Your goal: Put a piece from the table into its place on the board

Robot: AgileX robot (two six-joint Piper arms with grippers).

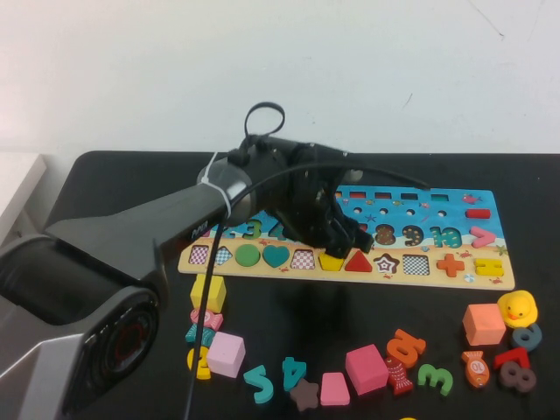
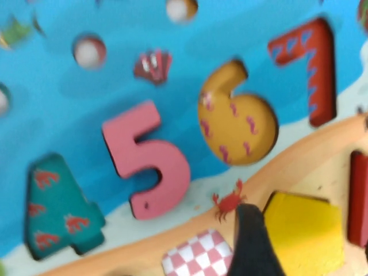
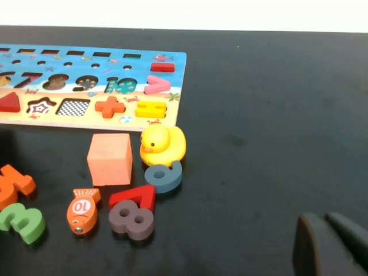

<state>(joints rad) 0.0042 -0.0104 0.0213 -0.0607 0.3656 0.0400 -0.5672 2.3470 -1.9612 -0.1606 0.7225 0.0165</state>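
the left gripper (image 1: 350, 234) hangs over the board (image 1: 455, 206) near the table's (image 1: 542, 184) far edge, just above the yellow piece (image 1: 331, 261) lying in its slot; whether it grips, i cannot tell; the right gripper (image 3: 330, 244) rests closed low over the table toward its right edge.

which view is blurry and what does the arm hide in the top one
Left wrist view is soft and smeared: the board, the piece. High view: left gripper and arm cover numbers. Right wrist view is sharp; right gripper low over the table.
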